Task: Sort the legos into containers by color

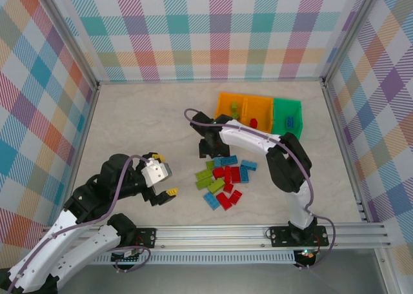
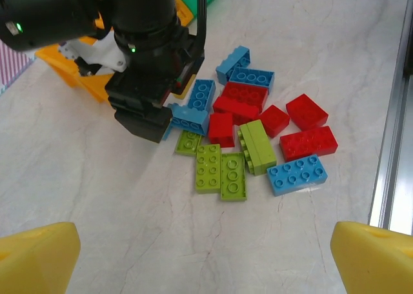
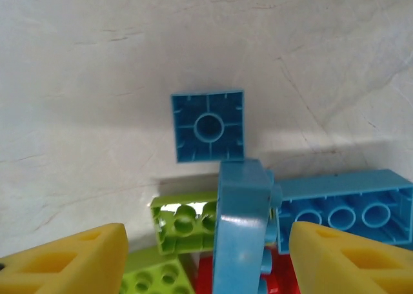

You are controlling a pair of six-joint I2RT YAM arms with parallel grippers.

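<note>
Bright, even light from above. Soft, short shadows beside the bricks. Small glare spot on one blue brick. Yellow fingertips close to the lens, slightly blurred.

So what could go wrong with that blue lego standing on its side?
The blue lego stands on its thin edge inside the open right hand, so it might tip or twist when the hand closes. The green lego sits close beside it and could get pinched or dragged along too.

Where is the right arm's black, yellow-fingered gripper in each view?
Top external: right gripper, centre, upper-left edge of the pile of red, blue and lime plastic bricks.
Left wrist: gripper upper left, beside the pile.
Right wrist: yellow fingers in both bottom corners.
Shared landmark: that pile.
</note>
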